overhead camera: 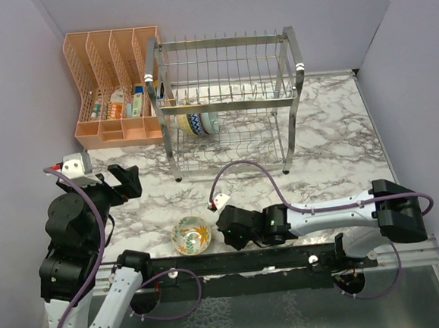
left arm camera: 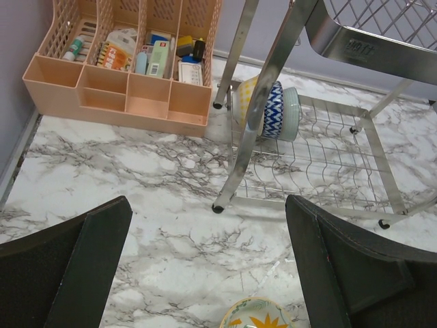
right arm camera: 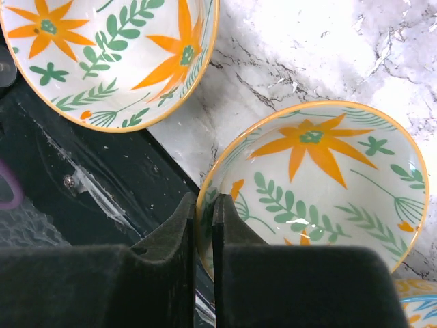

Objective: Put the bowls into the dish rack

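The right jaws clench the rim of a floral bowl (right arm camera: 321, 184) on the desk (right arm camera: 328, 48), a second bowl (right arm camera: 102, 48) just beside; the rack (overhead camera: 293, 52) stands well beyond, away from the bases; the left jaws gape.

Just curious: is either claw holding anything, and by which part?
The right gripper pinches the rim of one orange-flowered bowl. The left gripper holds nothing.
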`<action>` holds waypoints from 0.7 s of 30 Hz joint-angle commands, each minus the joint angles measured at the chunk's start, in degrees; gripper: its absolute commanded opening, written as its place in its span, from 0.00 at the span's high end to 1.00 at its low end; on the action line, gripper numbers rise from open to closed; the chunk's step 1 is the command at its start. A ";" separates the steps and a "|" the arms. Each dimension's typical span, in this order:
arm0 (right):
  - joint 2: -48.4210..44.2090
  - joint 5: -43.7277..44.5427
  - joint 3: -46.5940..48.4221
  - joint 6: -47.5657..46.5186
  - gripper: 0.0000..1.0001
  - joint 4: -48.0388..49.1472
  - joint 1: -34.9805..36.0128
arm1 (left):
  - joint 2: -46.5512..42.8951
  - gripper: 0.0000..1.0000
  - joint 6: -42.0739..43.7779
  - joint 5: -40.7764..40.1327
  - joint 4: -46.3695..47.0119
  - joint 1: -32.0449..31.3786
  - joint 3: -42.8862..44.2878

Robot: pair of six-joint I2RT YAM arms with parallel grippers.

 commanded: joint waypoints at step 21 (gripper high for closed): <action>-3.37 13.81 7.32 -0.73 0.99 7.92 0.92 | -0.87 0.01 2.18 -1.98 0.09 -0.28 2.79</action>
